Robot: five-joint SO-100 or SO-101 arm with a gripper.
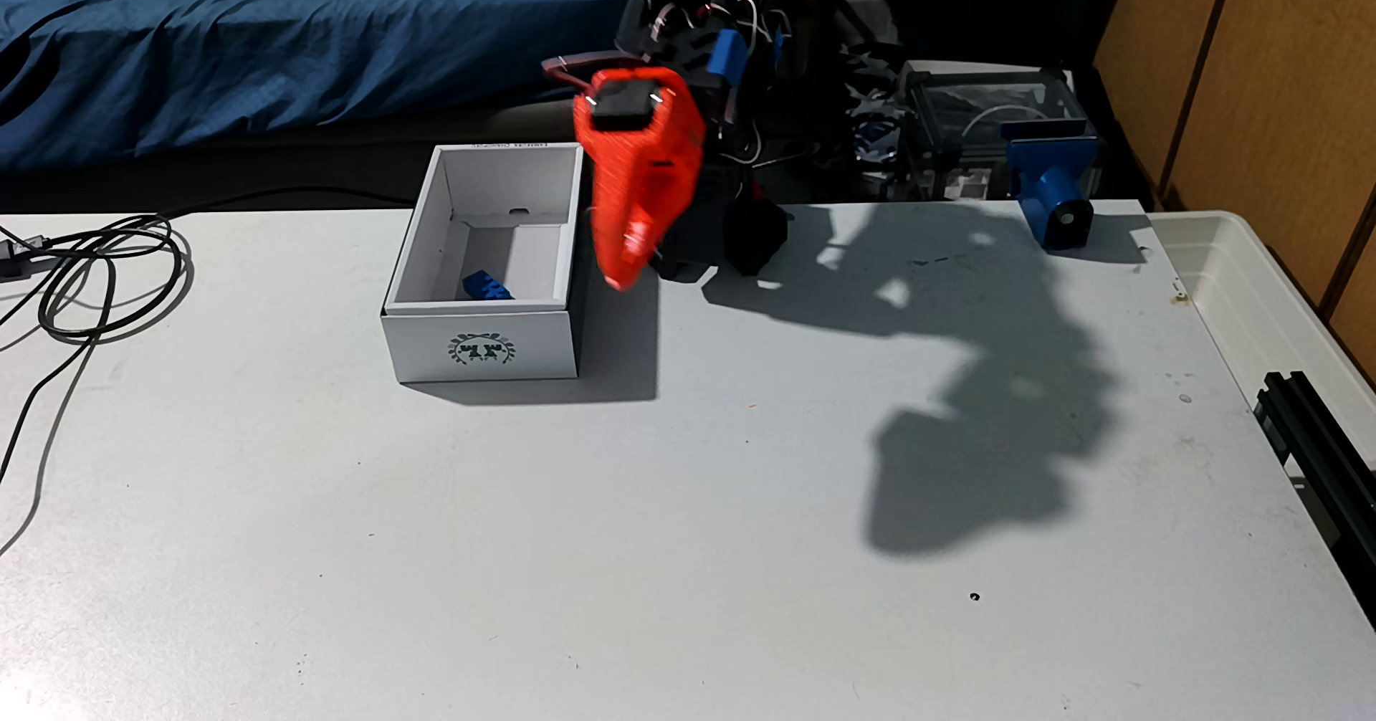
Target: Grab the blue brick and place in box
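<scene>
Fixed view, near to far: the bare bench [670, 542] comes first, then the box [480, 349] with its wreath emblem facing the camera. Inside, the blue brick [488, 288] lies on the floor near the front wall, its long axis slanting; the front wall hides its lower edge. Just right of the box hangs the orange hand [622, 282], blurred, tip down, holding nothing; how far open, I cannot tell.

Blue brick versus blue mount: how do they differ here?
The blue brick is small and studded; the blue mount is far larger, with a round hole in front. The brick lies inside the box, left of the gripper; the mount stands on the table at its far right edge. Both are bright blue plastic.
</scene>
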